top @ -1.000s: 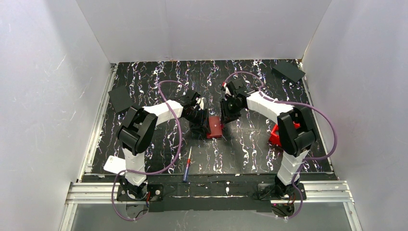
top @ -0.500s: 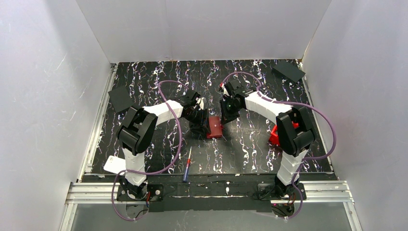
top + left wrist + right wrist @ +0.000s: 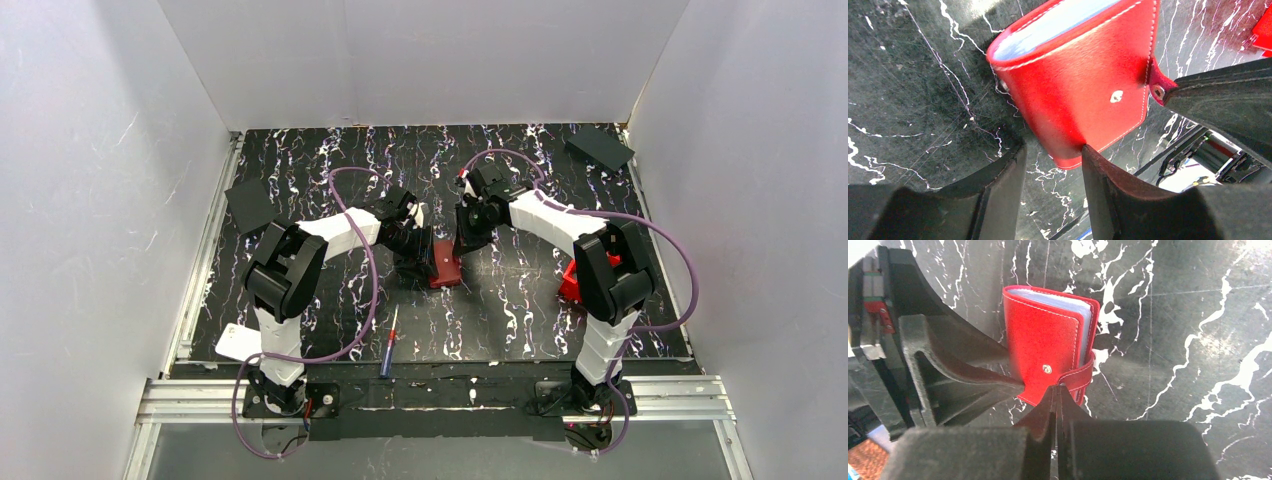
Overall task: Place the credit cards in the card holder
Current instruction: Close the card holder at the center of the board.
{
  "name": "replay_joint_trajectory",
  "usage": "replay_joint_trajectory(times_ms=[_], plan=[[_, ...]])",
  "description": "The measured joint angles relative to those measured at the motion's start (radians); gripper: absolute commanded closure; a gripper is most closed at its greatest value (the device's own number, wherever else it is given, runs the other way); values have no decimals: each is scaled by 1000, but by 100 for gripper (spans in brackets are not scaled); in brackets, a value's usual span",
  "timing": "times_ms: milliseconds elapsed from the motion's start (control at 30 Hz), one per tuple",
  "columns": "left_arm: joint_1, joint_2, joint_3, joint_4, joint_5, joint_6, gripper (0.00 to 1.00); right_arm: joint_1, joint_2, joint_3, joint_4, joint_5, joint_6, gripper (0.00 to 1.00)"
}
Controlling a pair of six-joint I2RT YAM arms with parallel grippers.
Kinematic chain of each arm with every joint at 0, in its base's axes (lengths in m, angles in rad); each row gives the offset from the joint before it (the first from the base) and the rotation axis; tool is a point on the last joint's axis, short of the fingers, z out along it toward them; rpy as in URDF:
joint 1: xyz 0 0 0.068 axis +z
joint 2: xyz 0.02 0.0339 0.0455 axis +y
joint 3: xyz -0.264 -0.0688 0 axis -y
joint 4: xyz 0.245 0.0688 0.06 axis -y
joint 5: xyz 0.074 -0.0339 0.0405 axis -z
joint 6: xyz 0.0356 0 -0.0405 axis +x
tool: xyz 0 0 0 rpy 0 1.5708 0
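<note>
The red card holder stands folded on the black marbled table, and its grey-blue inner pockets show along its top edge. No loose credit cards show; I cannot tell whether cards sit in the pockets. My right gripper is shut on the holder's red snap strap, to the holder's right in the top view. My left gripper is open, to the holder's left in the top view. A lower corner of the holder lies between its fingers, and its right fingertip touches that corner.
Black flat squares lie at far left and back right. A red bin sits behind my right arm. A blue and red pen and a pale flat rectangle lie near the front edge. White walls enclose the table.
My right gripper has edged slightly left and back while holding the strap. The left arm and the holder have barely moved.
</note>
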Motion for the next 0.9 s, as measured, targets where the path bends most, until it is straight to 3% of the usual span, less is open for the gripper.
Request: replay_joint_trajectory(times_ms=[733, 900], plan=[[2, 5, 6, -5, 7, 1, 57, -6, 51, -56, 185, -124, 77, 99], [40, 3, -12, 27, 79, -30, 59, -7, 51, -65, 201, -137, 74, 99]])
